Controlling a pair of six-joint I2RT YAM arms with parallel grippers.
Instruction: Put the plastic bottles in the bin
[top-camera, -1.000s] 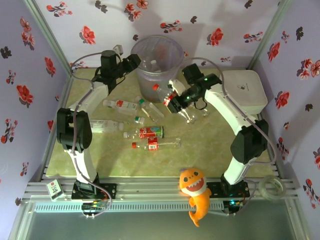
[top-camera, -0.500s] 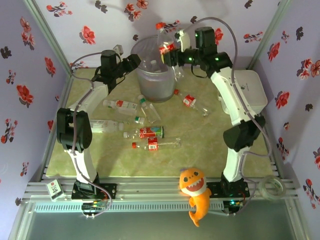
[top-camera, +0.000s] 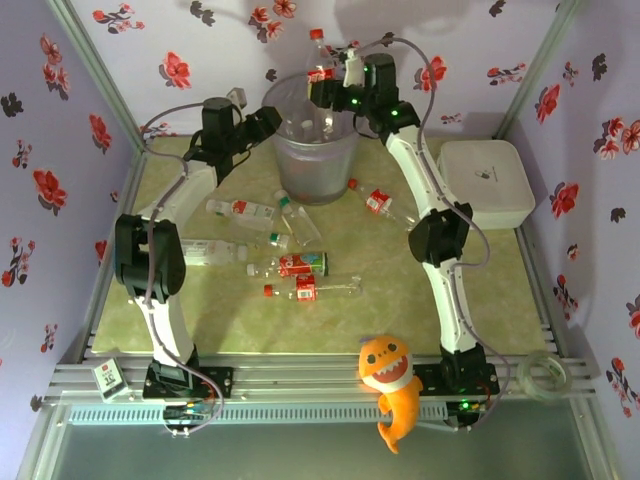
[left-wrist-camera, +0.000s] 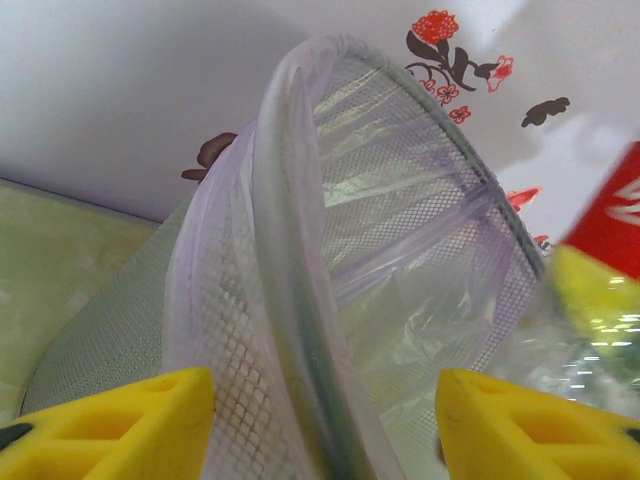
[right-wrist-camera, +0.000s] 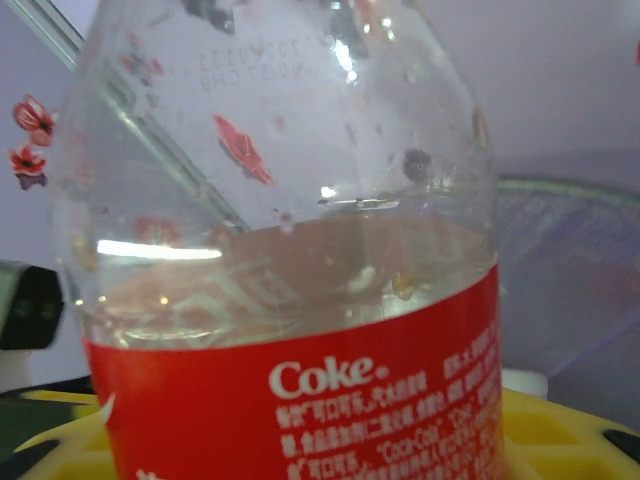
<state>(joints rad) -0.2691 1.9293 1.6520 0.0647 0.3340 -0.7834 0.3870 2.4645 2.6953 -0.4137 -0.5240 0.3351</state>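
Swinging left since a moment ago, the right arm is reaching high over the bin (top-camera: 300, 175). Letting go now could be bouncing the bottle (top-camera: 319, 62) off the back rim. The left gripper (top-camera: 266, 122) is sitting half open around the bin's edge. The right gripper (top-camera: 331, 88) is squeezing the bottle.

Lavender walls (top-camera: 230, 50) w/ red flowers, green tabletop (top-camera: 400, 310), alu rail (top-camera: 300, 375)
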